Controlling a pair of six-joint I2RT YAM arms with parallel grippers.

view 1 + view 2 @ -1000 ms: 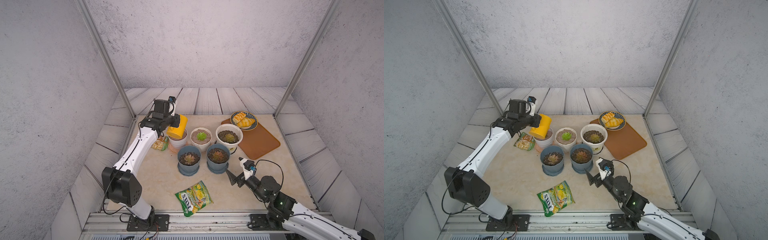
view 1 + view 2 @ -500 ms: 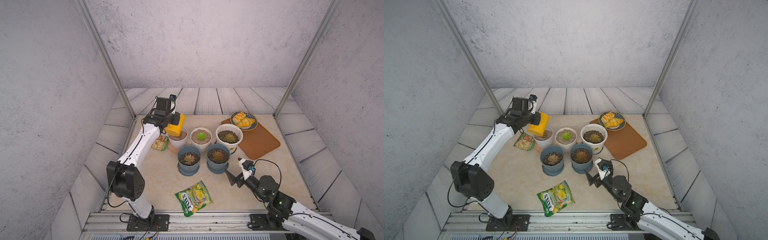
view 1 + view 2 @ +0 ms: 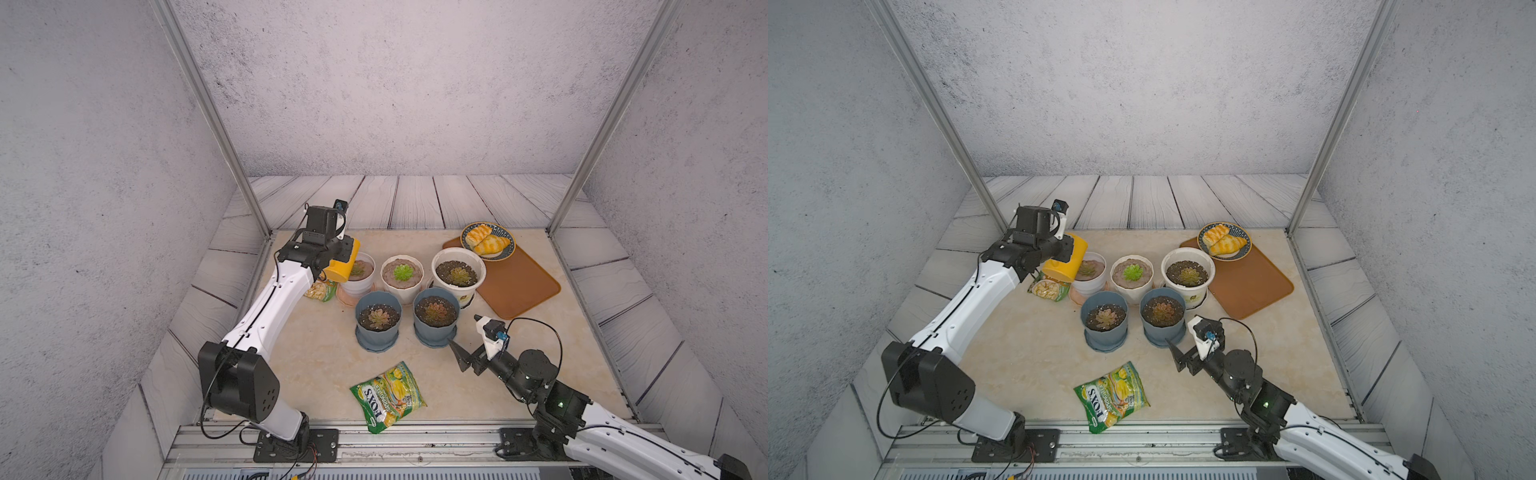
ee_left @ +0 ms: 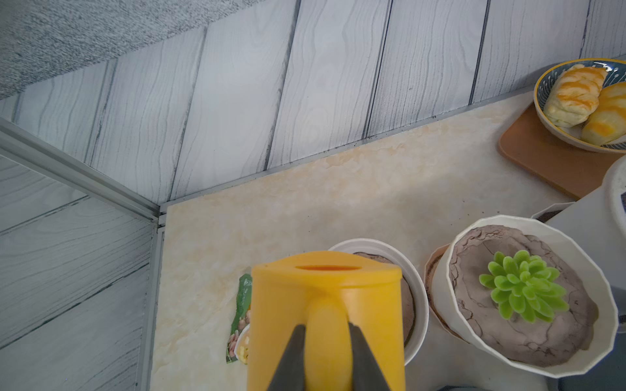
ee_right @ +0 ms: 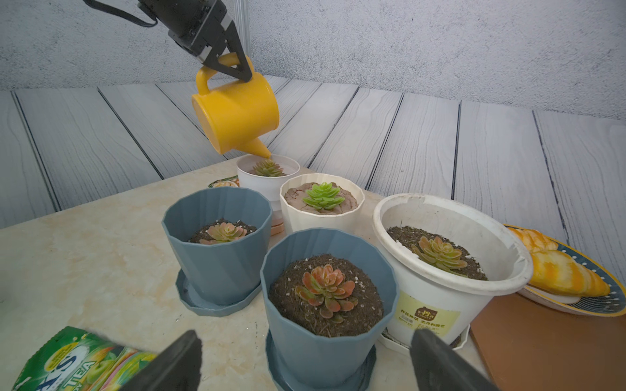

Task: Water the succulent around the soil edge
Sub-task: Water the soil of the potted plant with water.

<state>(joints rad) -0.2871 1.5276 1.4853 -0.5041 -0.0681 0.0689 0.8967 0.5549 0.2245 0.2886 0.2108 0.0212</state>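
My left gripper is shut on the handle of a yellow watering can. The can hangs tilted, and its spout points down just over the rim of a small white pot at the back left. In that pot grows a pale green-pink succulent in brown soil. In the left wrist view the can's body hides most of this pot. My right gripper is open and holds nothing, low by the front right blue pot.
A cream faceted pot, a large white pot and two blue pots crowd the middle. Snack packets lie at the front and under the can. An orange board carries a pastry plate.
The left arm has carried the tilted can slightly to the left over the small white pot. The right arm has stayed where it was.
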